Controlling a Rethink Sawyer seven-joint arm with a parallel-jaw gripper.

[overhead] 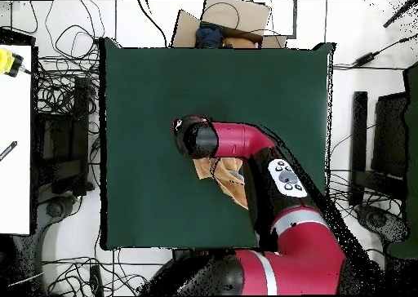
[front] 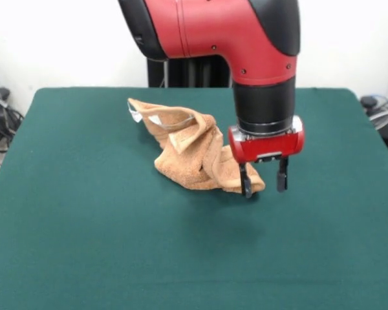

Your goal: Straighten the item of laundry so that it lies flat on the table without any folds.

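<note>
hovering open fingers (front: 264, 181) beside crumpled towel (front: 184, 145)

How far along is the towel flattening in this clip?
Nothing looks finished: the towel lies bunched in deep folds near the middle of the green table. In hand: the robot's hand is down at the towel's near corner, fingers apart, both clear of the cloth; no grip shows. Left: grasping, pulling the folds out and laying it flat.

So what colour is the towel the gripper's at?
Light orange-tan, the towel lies crumpled on the dark green table; clearest in the front view.
</note>
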